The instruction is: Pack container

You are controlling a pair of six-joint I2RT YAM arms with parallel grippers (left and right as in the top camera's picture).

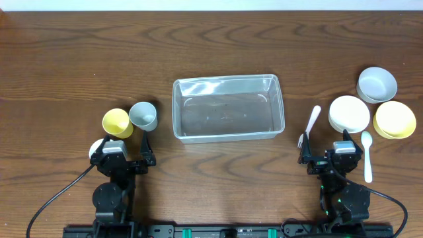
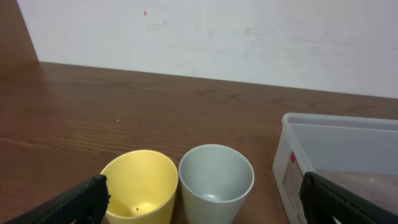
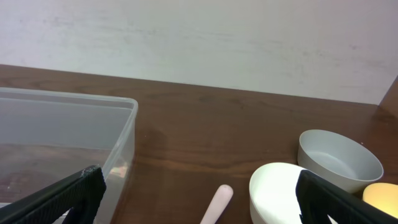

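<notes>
Container (image 1: pixel 225 112) empty; yellow cup (image 1: pixel 115 122), grey cup (image 1: pixel 143 115) left, white bowl (image 1: pixel 349 113) right: per-arm reach. Left gripper (image 1: pixel 122 157), right gripper (image 1: pixel 332 157) spread, empty.

Right gripper (image 3: pixel 199 186): jaws spread wide, black fingers at both lower corners, nothing between them. Clear container (image 3: pixel 62 134) stands left on the brown wooden table (image 3: pixel 217 124). A white utensil handle (image 3: pixel 217 200) lies bottom centre. White bowl (image 3: pixel 277 190) is lower right, grey bowl (image 3: pixel 339 160) just behind it, and yellow bowl (image 3: pixel 379 196) is cut by the right edge.
</notes>
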